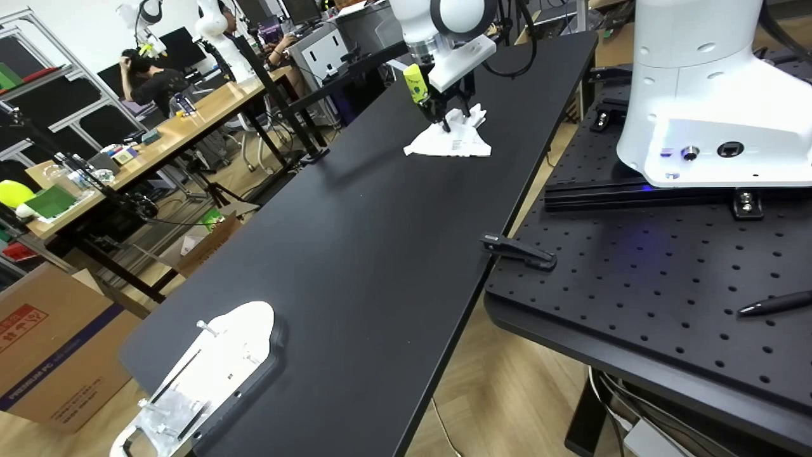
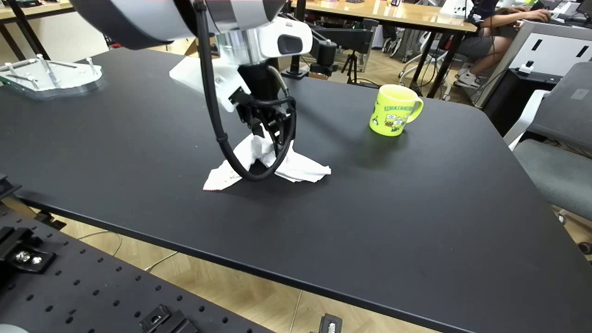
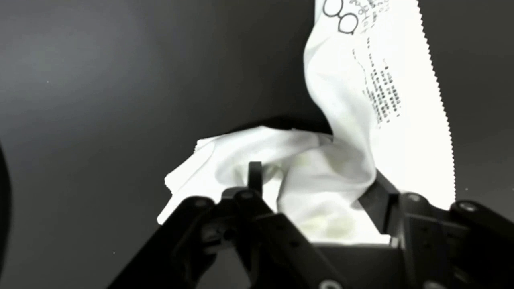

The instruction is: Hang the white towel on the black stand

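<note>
The pincer (image 3: 317, 184) is spread wide on my end, its two dark fingers (image 3: 255, 176) well apart with a bunched fold of the white towel (image 3: 341, 160) in the gap between them. I'm mostly getting that off the wrist view, which also gives me detail too small for the exterior views: a zigzag-cut edge, a printed pair of glasses, and lines of text I can't read. Can't tell from here whether the fingers actually press on the cloth.

Towel's lying crumpled on the black counter (image 2: 393, 222), right under the white arm (image 2: 270, 39). In an exterior view two of its corners splay out on either side of a raised middle, and a looping cable (image 2: 222, 138) covers part of it. Same angle gets me the whole yellow-green mug (image 2: 388, 115), handle and cartoon faces included, well apart from the towel, plus a grey chair (image 2: 566, 111) past the counter's end.

In an exterior view I've got a cardboard box (image 1: 57, 343) beside the counter and the arm's base (image 1: 704, 127) on a perforated platform (image 1: 634, 285). Both exterior views show a black stand (image 1: 288, 109) at the edge across from that base, well apart from the towel, and a white board (image 1: 222, 355) with pegs sticking up.
</note>
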`<state>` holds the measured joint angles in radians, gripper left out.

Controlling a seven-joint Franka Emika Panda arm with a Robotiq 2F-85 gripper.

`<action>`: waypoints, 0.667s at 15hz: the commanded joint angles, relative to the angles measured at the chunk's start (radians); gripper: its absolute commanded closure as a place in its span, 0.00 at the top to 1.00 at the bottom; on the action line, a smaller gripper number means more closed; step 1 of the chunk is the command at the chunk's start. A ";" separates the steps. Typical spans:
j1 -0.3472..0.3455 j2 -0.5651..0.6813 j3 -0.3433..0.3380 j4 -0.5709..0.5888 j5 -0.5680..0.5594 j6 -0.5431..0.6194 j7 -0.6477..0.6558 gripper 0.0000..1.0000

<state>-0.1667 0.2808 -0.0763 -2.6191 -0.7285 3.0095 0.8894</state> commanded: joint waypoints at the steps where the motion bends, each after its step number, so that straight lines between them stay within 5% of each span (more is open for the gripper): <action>1: 0.029 0.005 -0.005 0.004 -0.017 0.004 0.018 0.33; 6: 0.063 -0.074 0.036 -0.027 0.014 -0.072 0.012 0.01; 10: 0.070 -0.198 0.106 -0.036 0.103 -0.228 -0.041 0.01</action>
<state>-0.1017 0.2132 -0.0149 -2.6232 -0.6932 2.8950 0.8835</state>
